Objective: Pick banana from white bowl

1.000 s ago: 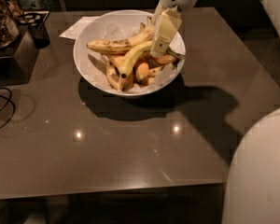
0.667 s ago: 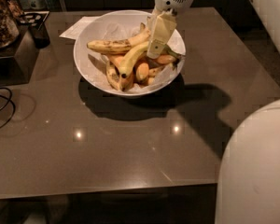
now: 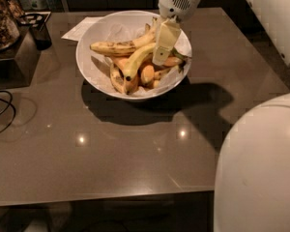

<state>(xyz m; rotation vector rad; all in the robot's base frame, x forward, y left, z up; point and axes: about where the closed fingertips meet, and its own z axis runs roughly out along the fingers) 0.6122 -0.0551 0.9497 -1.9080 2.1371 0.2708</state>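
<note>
The white bowl stands on the dark table, lined with crumpled white paper and holding several bananas. The banana is the long, curved, bright yellow one; it runs under the gripper down-left to a black tip near the bowl's middle. A brown-speckled banana lies behind it, and short orange-yellow bananas lie below it. My gripper hangs down from the white wrist into the right half of the bowl, over the banana's upper part, with its stem end showing to the right.
The brown table stretches toward the camera. A white paper sheet lies behind the bowl. A dark cup and a stand are at the far left, with a black cable at the left edge. My white arm body fills the lower right.
The gripper has moved slightly left and lower in the bowl, closer onto the bright yellow banana's upper part. The bananas and the bowl have not moved.
</note>
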